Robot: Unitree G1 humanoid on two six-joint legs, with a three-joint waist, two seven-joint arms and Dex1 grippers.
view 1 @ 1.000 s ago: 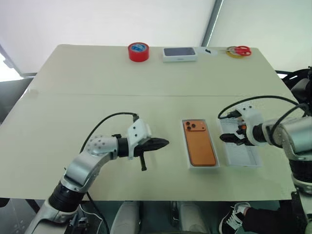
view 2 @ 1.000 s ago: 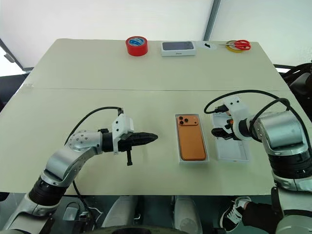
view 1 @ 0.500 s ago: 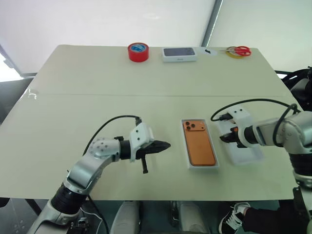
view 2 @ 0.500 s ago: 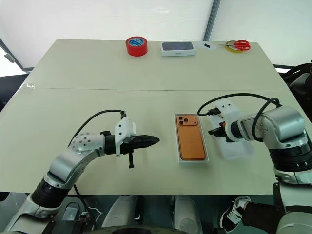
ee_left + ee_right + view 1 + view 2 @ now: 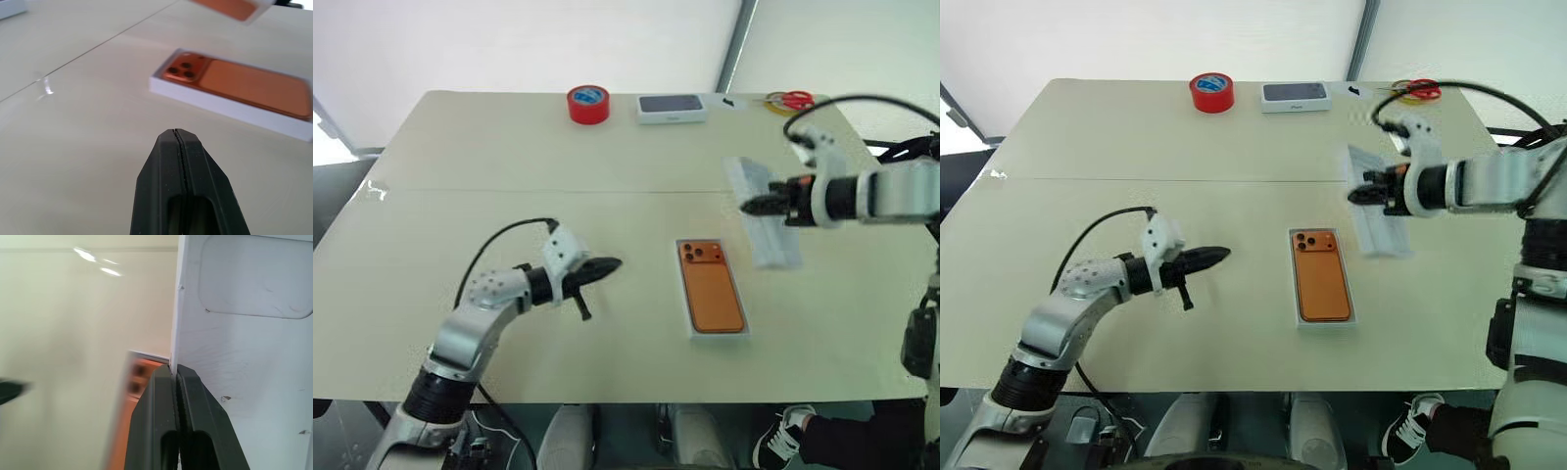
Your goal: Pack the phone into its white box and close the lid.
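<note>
The right end effector (image 5: 1359,196) had clenched on one long edge of the lid (image 5: 1374,213), the flat white tray with an oval recess, and lifted it off the counter (image 5: 1136,147); a second before, the jaws stood wide over the lid where it lay flat just right of the white box (image 5: 1320,320). Now the lid hung tilted in the air, above and to the right of the box, toward the counter's right edge, and the right wrist view showed the two black fingers (image 5: 161,401) pinched tight on its rim. The phone (image 5: 1320,274) lay face down in the white box, lenses toward the far edge, near the middle of the counter's front half, unmoved. The left end effector (image 5: 607,264) was clenched on nothing, and had drawn back a little to the left, away from the box. Judging from this, packing looked done and closing was under way: the lid would still have to be turned level, lined up over the box and pressed down, and an edge grip so narrow could let it swing or slip.
</note>
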